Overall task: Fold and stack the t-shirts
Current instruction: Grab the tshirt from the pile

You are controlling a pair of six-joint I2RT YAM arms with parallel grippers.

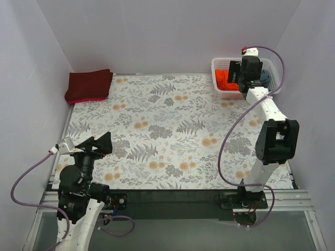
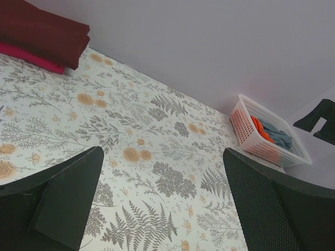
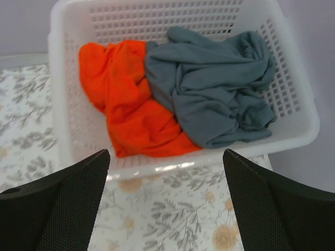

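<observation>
A crumpled slate blue-grey t-shirt (image 3: 214, 89) and a bright orange t-shirt (image 3: 131, 99) lie side by side in the white lattice basket (image 3: 178, 168) at the far right of the table. My right gripper (image 3: 165, 204) hangs open just in front of and above the basket's near rim, holding nothing. A folded dark maroon t-shirt (image 1: 89, 85) rests at the far left corner, with a redder layer (image 2: 31, 56) under it. My left gripper (image 1: 99, 144) is open and empty high over the near left of the floral cloth.
The floral cloth (image 1: 172, 130) covers the table between white walls. The basket (image 1: 222, 68) stands against the back wall and near the right wall. The right arm's elbow (image 1: 276, 141) rises over the right side.
</observation>
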